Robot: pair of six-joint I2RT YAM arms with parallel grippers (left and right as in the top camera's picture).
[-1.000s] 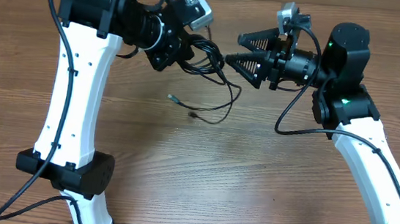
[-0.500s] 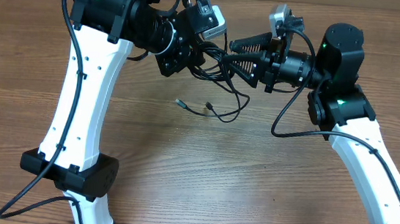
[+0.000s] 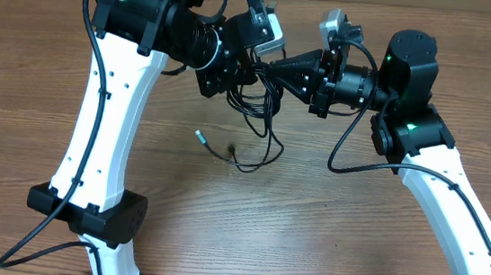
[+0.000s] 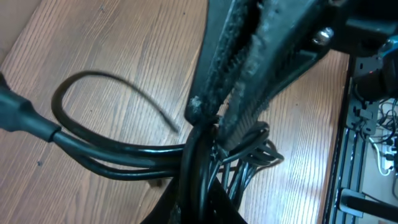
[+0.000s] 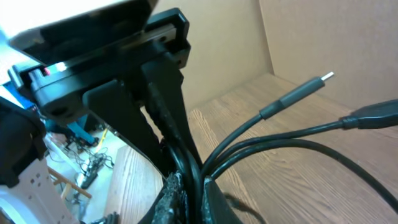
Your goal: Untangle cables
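Observation:
The cables (image 3: 261,112) are thin black cords bunched between both grippers above the table, with loops hanging down. One loose end with a silver plug (image 3: 199,135) hangs above the wood. My left gripper (image 3: 241,69) is shut on the bundle (image 4: 124,149), which passes through its jaws at the bottom of the left wrist view (image 4: 202,208). Coming from the right, my right gripper (image 3: 272,66) is shut on the same cords (image 5: 298,146) right beside the left one, and its fingers (image 4: 249,74) show in the left wrist view. Another plug (image 5: 326,77) sticks out free.
The wooden table (image 3: 327,227) spreads below both arms. The left arm's base (image 3: 85,212) stands at the lower left. The right arm's white link (image 3: 463,222) runs along the right side. Cardboard walls (image 5: 323,31) rise behind the table.
My right gripper moved left to the bundle and shut on it. The left gripper shifted a little right while still holding the cords. The hanging loops and loose ends swung left.

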